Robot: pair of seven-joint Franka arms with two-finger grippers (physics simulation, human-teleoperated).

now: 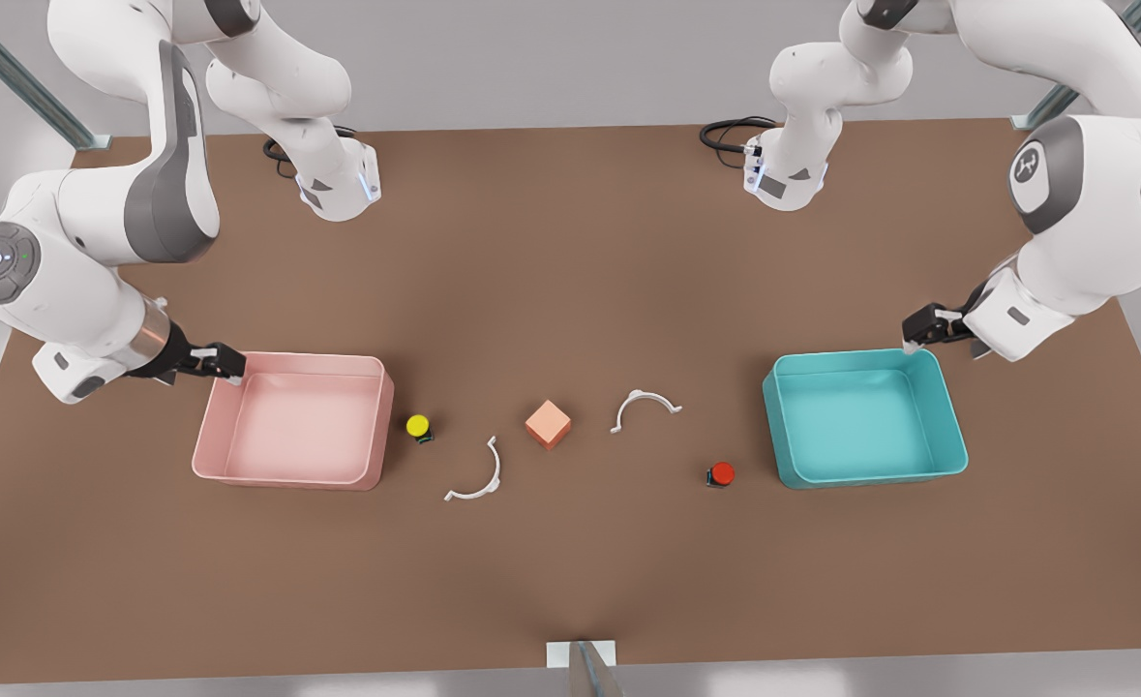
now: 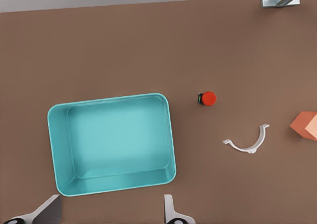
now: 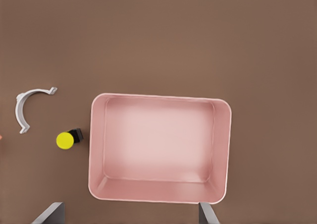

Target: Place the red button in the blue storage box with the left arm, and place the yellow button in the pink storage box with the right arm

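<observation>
Left pincer point(image 1: 911, 341) hangs wide open by the blue storage box point(image 1: 952, 426), red button point(image 1: 721, 473) just beside it on the table point(image 1: 570, 242); right pincer point(image 1: 231, 366), open, by the pink storage box point(image 1: 212, 426), yellow button point(image 1: 418, 426) nearby

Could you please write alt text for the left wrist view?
An empty blue box sits on a brown table, seen from above, with the left gripper's open fingers at its near edge. A red button lies beside the box; a white curved clip and an orange cube lie farther off.
</observation>
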